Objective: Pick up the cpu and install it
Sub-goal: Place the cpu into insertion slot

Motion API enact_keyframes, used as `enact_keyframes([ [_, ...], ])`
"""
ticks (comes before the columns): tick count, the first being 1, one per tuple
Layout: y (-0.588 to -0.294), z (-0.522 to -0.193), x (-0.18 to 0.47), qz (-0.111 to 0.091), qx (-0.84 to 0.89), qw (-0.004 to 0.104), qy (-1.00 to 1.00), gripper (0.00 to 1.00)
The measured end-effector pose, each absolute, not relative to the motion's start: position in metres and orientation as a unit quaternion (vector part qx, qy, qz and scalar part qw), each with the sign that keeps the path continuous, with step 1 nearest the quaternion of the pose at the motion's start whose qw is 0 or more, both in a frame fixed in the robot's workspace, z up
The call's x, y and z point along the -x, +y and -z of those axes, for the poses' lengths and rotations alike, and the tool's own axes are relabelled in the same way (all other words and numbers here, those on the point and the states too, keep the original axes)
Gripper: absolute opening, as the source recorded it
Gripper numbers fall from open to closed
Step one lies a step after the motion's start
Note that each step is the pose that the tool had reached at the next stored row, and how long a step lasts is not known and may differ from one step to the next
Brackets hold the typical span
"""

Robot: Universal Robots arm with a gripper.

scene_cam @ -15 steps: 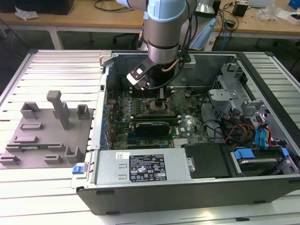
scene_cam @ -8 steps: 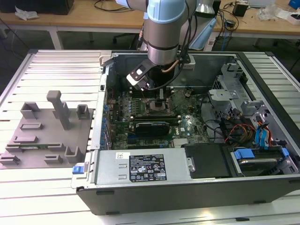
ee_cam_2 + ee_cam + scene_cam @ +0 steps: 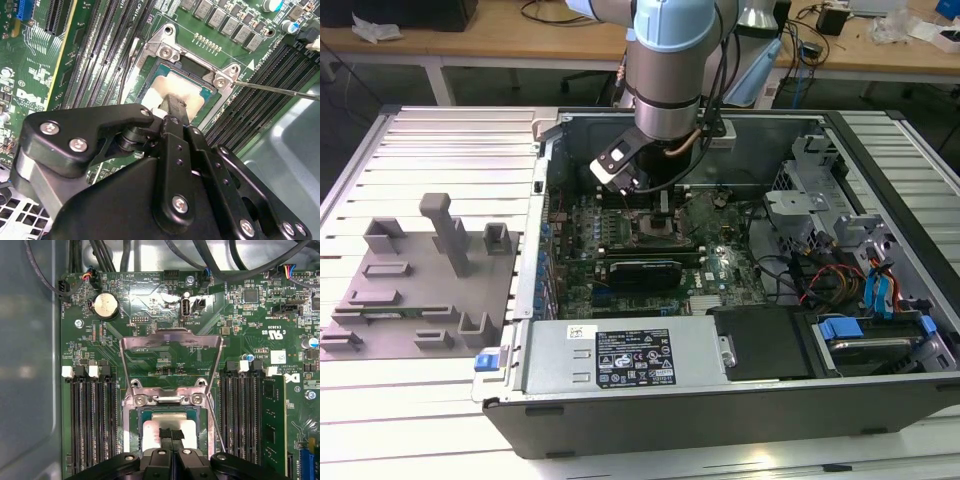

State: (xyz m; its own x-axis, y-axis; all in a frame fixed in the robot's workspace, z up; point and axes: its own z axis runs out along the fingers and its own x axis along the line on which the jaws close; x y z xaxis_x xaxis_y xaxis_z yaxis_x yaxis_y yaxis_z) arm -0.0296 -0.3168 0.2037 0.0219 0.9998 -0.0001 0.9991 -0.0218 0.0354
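On the exterior view's left, a grey fixture tray (image 3: pixel 420 300) with upright holders is laid on the slatted metal table (image 3: pixel 420 410). Just beside it, an open computer case (image 3: pixel 720 410) is placed, with the power supply (image 3: pixel 620 355) set along its near wall and the motherboard (image 3: pixel 720 270) exposed behind that. The robot arm (image 3: pixel 670 80) is lowered into the case over the board, and the end effector (image 3: pixel 662 205) is held above the socket area. Towards the exterior view's right, drive bays (image 3: pixel 880 290) with blue tabs and cables are seen.

In the first wrist view, a coin cell battery (image 3: pixel 106 305) is mounted on the board, and black memory slots (image 3: pixel 90 420) are ranged on one side of the socket (image 3: pixel 131 432). The metal load plate (image 3: pixel 150 342) is swung open. The cpu (image 3: pixel 152 432) is seated flat inside the socket, its silvery-white top upward, as is also shown in the second wrist view (image 3: pixel 187 89). The end effector (image 3: pixel 171 434) is closed, with its fingertips (image 3: pixel 172 106) brought together over the middle of the cpu; whether the chip is touched cannot be told. Beyond the socket, further slots and a green memory module (image 3: pixel 274 420) are seated.
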Motion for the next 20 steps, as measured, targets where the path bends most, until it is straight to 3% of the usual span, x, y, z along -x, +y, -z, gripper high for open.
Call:
enact_keyframes([
  [14,-0.316,-0.214,0.030,-0.012,-0.715,0.013,0.699,0.11],
  [20,-0.316,-0.244,0.030,-0.010,-0.715,0.015,0.699,0.11],
])
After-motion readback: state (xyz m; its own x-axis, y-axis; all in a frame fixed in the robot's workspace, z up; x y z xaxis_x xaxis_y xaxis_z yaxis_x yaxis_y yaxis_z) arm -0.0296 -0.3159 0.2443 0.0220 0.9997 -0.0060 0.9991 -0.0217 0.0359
